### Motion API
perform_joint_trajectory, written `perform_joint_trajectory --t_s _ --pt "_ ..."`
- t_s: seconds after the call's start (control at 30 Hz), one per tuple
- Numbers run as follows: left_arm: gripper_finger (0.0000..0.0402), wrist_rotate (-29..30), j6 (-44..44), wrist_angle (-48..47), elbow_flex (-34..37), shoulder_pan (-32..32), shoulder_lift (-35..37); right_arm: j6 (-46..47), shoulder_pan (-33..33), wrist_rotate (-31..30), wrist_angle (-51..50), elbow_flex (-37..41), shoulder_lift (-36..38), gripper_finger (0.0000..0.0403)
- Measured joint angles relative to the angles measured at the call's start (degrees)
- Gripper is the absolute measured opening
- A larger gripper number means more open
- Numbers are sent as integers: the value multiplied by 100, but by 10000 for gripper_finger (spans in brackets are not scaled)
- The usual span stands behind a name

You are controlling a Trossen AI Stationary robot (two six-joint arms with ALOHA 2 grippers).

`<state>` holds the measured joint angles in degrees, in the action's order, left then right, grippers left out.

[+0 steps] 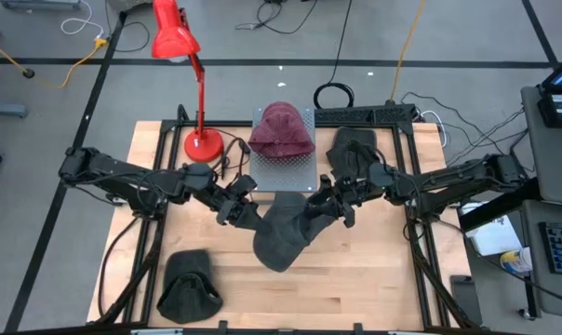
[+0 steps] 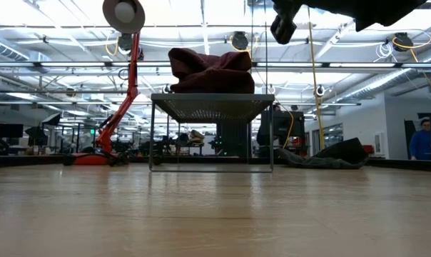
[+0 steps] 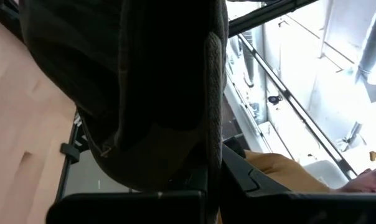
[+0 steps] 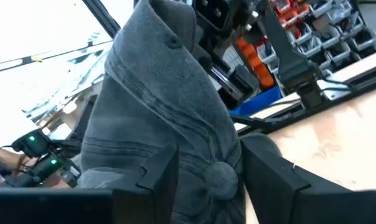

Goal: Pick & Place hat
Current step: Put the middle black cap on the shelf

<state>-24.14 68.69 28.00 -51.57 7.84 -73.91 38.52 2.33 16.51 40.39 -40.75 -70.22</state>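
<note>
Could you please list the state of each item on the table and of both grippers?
Grey hat: lifted above the table, held by the left gripper.
Left gripper: shut on the grey hat.
Right gripper: fingers closing on the grey hat, still partly open.
Maroon hat: resting on the metal stand.
Dark hat: lying on the table, untouched.
Red lamp: standing upright.

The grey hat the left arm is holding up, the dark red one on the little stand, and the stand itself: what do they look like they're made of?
The grey hat looks like soft woven fabric, likely cotton: it drapes in folds and has stitched ridges and a fabric button. The dark red hat seems a similar slumped, matte fabric. The stand appears to be pale perforated metal on thin legs.
</note>
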Motion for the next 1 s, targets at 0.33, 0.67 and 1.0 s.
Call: perform_joint_trajectory --t_s 0.33,0.67,1.0 --pt "8 -11 20 -9 0 2 0 1289 2 1156 -1 0 37 35" --pt "10 -72 51 -839 4 -10 0 2500 4 1386 215 -1 671 36" --pt "163 162 -223 -991 4 -73 0 2105 4 1834 -1221 -814 1021 36"
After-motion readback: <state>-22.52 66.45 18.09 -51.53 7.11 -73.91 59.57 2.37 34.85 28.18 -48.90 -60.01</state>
